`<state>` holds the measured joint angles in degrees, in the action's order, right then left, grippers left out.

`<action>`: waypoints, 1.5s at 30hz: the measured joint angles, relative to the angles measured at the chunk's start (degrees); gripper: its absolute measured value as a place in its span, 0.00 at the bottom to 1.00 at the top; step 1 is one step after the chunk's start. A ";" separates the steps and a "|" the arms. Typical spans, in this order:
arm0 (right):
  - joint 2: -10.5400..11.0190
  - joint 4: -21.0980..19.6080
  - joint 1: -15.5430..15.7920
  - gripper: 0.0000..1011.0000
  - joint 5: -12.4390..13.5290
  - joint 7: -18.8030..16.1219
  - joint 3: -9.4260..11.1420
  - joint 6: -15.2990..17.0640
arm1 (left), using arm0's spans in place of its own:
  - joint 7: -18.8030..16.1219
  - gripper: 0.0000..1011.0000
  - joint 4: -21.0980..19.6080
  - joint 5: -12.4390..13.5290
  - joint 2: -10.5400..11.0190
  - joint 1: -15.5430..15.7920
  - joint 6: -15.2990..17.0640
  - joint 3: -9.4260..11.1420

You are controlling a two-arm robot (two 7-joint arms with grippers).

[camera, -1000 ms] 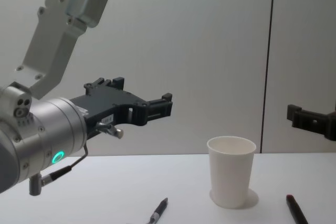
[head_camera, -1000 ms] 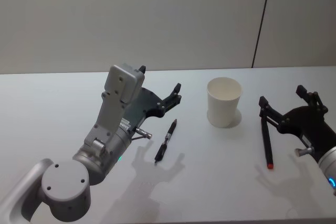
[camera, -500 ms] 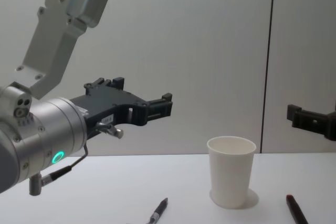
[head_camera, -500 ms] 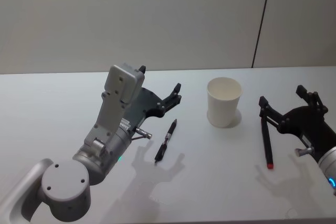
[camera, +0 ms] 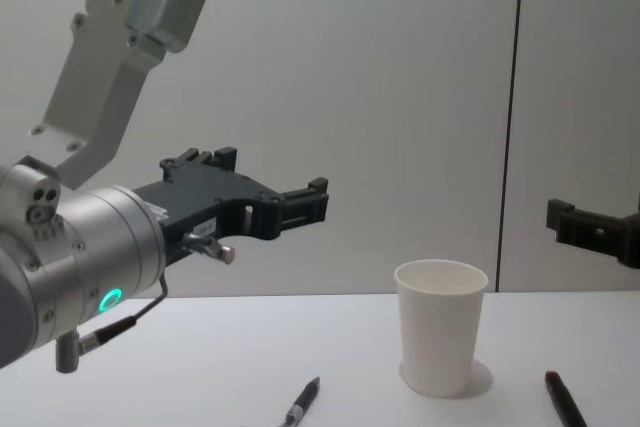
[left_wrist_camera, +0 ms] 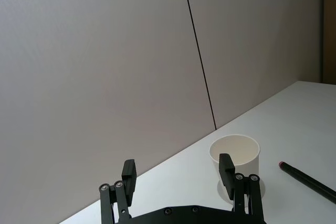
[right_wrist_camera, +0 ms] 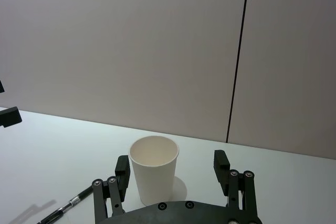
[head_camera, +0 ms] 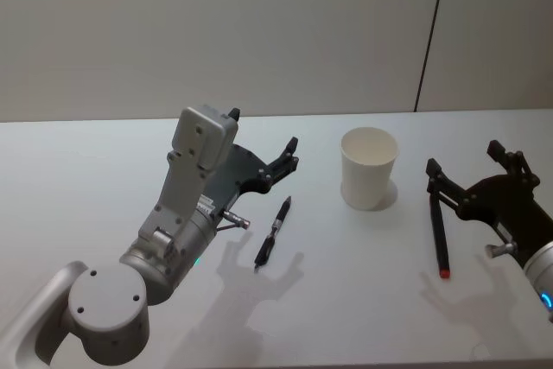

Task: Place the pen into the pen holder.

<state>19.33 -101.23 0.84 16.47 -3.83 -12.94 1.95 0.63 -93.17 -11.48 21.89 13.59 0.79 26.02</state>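
Near the table's (head_camera: pixel 86 179) middle, the black pen (head_camera: pixel 273 231) lies flat below the wide-open, empty left gripper (head_camera: pixel 263 129), long axis running away from the robot. The white paper cup (head_camera: pixel 369 168) stands to its right; beyond, the right gripper (head_camera: pixel 463 157), also open and empty, hangs over a red-tipped pen (head_camera: pixel 439 231).

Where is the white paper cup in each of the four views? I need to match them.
Head view: paper cup right of centre, right of the black pen.
Left wrist view: paper cup just beyond the open left gripper, partly behind one finger.
Right wrist view: paper cup straight ahead of the open right gripper.
Chest view: paper cup lower right of centre.
Shared landmark: dark vertical wall seam.
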 joint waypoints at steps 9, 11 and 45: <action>0.00 0.00 0.00 0.99 0.00 0.00 0.00 0.00 | 0.00 0.99 0.00 0.00 0.00 0.00 0.00 0.00; 0.00 0.00 0.00 0.99 0.00 0.00 0.00 0.00 | 0.00 0.99 0.00 0.00 0.00 0.00 0.00 0.00; -2.73 2.63 -2.42 0.99 3.39 4.78 0.36 9.40 | 0.00 0.99 0.00 0.00 0.00 0.00 0.00 0.00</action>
<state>16.60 -98.59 -1.58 19.85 0.96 -12.58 11.35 0.63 -93.18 -11.48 21.89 13.59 0.79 26.03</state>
